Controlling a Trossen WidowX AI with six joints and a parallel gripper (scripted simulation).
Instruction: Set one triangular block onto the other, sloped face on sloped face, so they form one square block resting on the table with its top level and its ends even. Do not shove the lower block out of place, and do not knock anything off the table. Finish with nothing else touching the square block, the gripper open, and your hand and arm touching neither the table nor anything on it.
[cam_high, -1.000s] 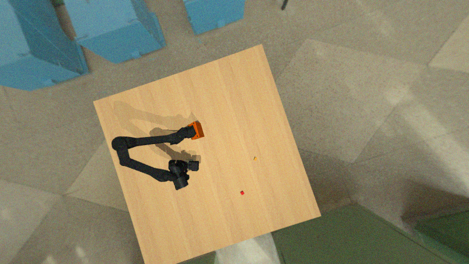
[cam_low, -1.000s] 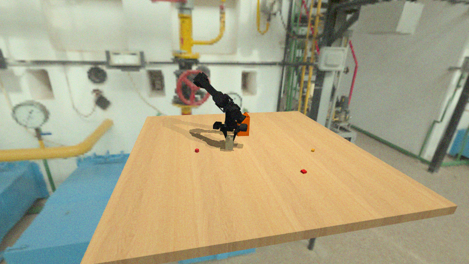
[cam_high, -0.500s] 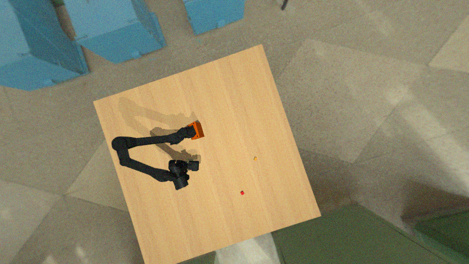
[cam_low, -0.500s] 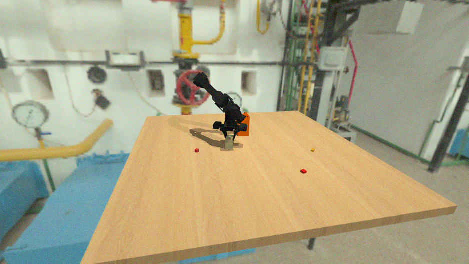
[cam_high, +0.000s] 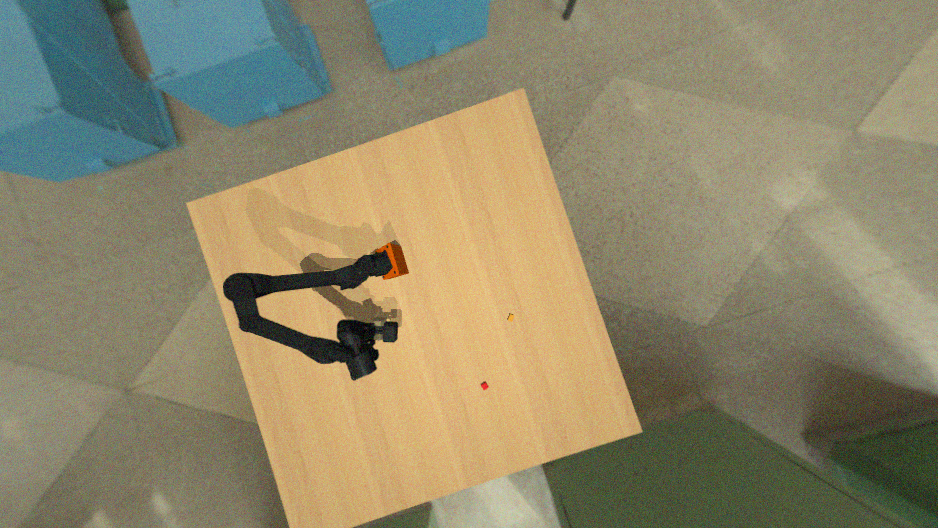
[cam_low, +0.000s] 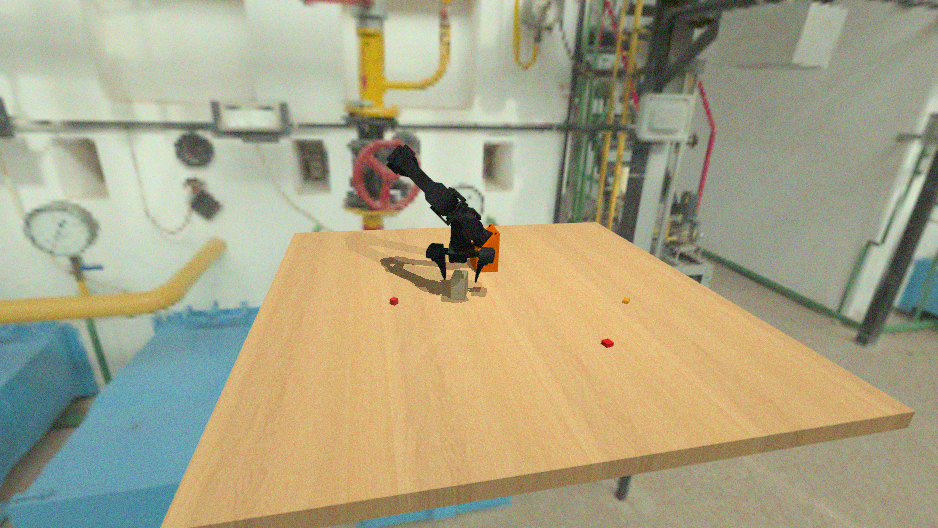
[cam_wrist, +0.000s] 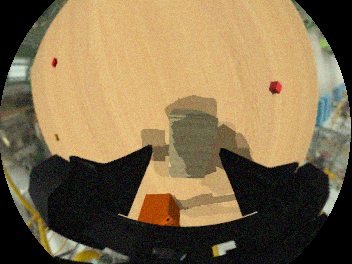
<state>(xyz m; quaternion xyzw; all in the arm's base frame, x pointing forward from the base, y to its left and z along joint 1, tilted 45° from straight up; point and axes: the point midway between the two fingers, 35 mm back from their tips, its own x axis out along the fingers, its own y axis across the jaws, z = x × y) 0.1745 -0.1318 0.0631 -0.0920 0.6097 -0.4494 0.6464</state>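
Observation:
A grey-green block shape (cam_low: 458, 285) (cam_wrist: 195, 145) stands on the table (cam_low: 498, 406) (cam_wrist: 125, 60) below the hand. The two triangular blocks cannot be told apart in it. A faint line runs near its far end in the wrist view, and shadow covers much of its top. Whether its top is level and its ends even cannot be told. My gripper (cam_low: 460, 280) (cam_wrist: 187, 150) is open, with one fingertip on each side of the block shape and a visible gap at each side. In the top view the hand hides the block shape.
An orange block (cam_high: 395, 260) (cam_wrist: 159, 207) stands close behind the hand. A small red cube (cam_low: 393, 301) (cam_wrist: 275, 87), another small red piece (cam_high: 484, 385) (cam_low: 607, 343) (cam_wrist: 54, 62) and a small yellow piece (cam_high: 510, 316) (cam_low: 625, 300) lie farther off.

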